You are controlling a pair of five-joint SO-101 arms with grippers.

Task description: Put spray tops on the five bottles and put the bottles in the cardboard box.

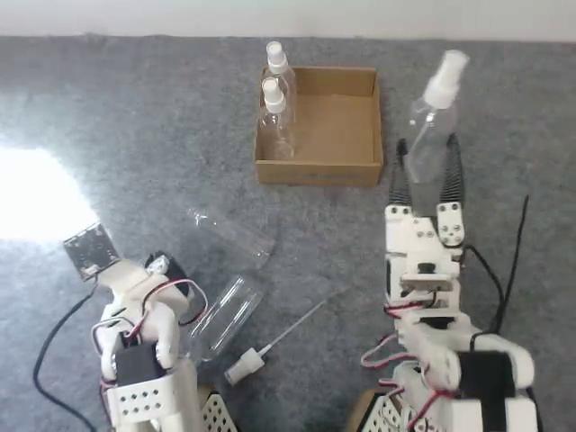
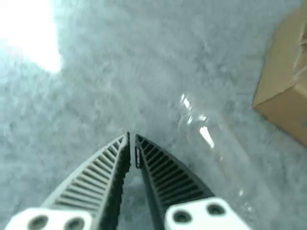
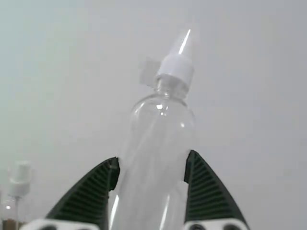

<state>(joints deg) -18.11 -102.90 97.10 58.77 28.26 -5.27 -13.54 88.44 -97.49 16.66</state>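
Right wrist view, capped bottle (image 3: 159, 122) clamped in right gripper (image 3: 153, 158)

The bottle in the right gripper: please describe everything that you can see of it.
The bottle is clear, plastic-looking and apparently empty, with a white spray top already on its neck. The right gripper is shut on its lower body, one finger at each side. It seems lifted off the table, top pointing away from the gripper, beside the cardboard box and apart from it.
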